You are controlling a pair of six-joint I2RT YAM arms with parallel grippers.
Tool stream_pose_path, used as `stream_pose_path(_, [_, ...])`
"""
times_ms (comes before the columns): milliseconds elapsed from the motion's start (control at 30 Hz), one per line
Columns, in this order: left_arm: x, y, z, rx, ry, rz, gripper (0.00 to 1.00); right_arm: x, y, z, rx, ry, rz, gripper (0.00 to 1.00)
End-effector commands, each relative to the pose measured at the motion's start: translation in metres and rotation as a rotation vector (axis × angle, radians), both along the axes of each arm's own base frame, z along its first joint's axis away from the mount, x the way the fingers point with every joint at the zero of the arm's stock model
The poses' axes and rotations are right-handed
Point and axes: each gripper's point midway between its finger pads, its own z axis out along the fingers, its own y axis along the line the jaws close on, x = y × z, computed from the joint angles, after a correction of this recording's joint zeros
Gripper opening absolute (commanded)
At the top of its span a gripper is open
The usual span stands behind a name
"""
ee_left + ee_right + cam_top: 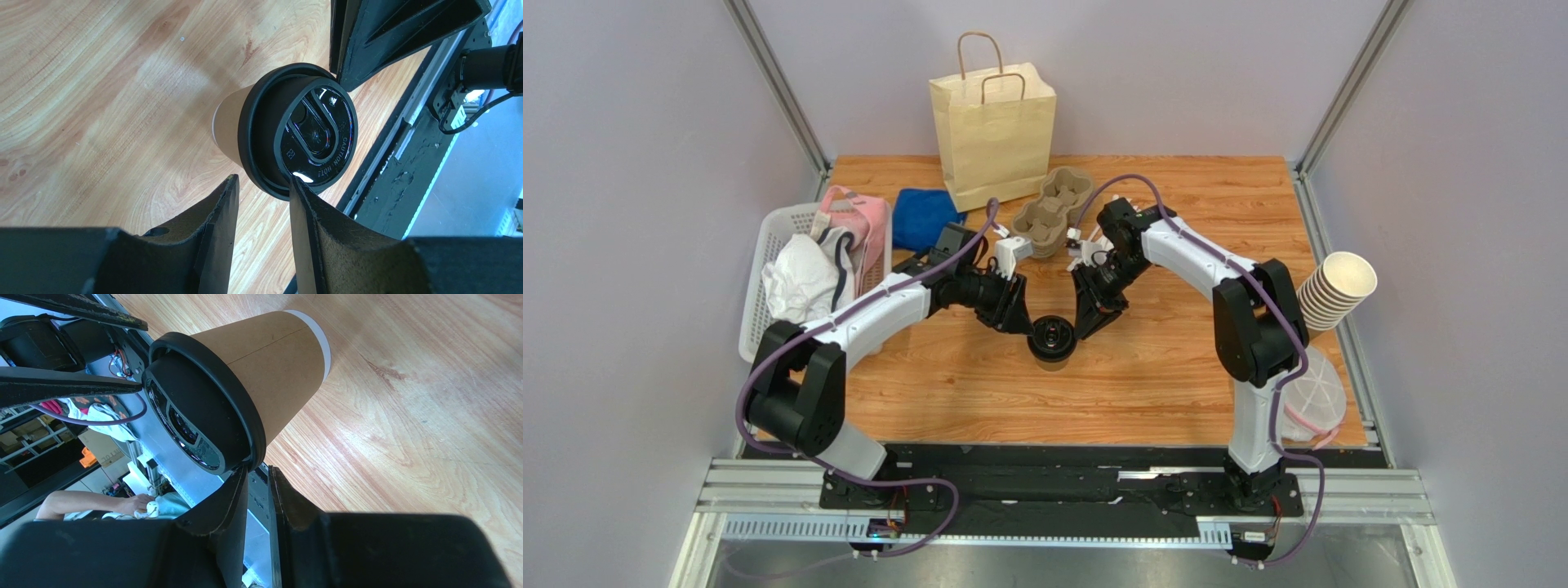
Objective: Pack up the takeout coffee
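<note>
The takeout coffee (1053,339), a tan-brown paper cup with a round black lid, stands on the wooden table (1161,380) between my two grippers. My left gripper (1026,325) is at its left side. In the left wrist view its fingers stand apart (263,184); one fingertip (301,196) rests on the lid's top at the edge, and the other sits beside the cup (230,125) below the rim. My right gripper (1085,321) is at the cup's right side. Its fingers (258,471) are nearly together, with the lid's rim (255,450) at their tips.
A paper bag (994,135) stands at the back, with a cardboard cup carrier (1053,211) and a blue cloth (922,217) in front of it. A white basket (775,276) with cloths is at the left. A stack of lidless cups (1339,290) is at the right edge.
</note>
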Motion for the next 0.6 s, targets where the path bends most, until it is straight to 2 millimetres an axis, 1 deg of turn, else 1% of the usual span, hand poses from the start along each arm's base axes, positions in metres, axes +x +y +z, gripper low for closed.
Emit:
stream_pose_path(0, [0.004, -0.001, -0.007, -0.009, -0.006, 0.006, 0.44, 0.014, 0.0, -0.011, -0.035, -0.048, -0.001, 0.21])
stream_pose_path(167, [0.002, 0.0, -0.012, -0.018, 0.014, 0.011, 0.43, 0.015, -0.001, -0.014, -0.046, -0.048, 0.0, 0.2])
stream_pose_path(267, [0.002, 0.0, -0.005, -0.051, 0.013, 0.008, 0.41, 0.015, -0.001, -0.012, -0.046, -0.054, -0.001, 0.2])
stream_pose_path(333, [-0.003, -0.003, 0.005, -0.099, 0.007, -0.013, 0.41, 0.016, 0.0, -0.012, -0.045, -0.055, -0.002, 0.2])
stream_pose_path(433, [-0.004, -0.006, 0.018, -0.147, -0.031, -0.026, 0.4, 0.017, -0.001, -0.011, -0.046, -0.057, -0.005, 0.2])
stream_pose_path(567, [-0.003, -0.003, 0.019, -0.148, -0.033, -0.004, 0.39, 0.016, -0.001, -0.01, -0.046, -0.063, -0.003, 0.2])
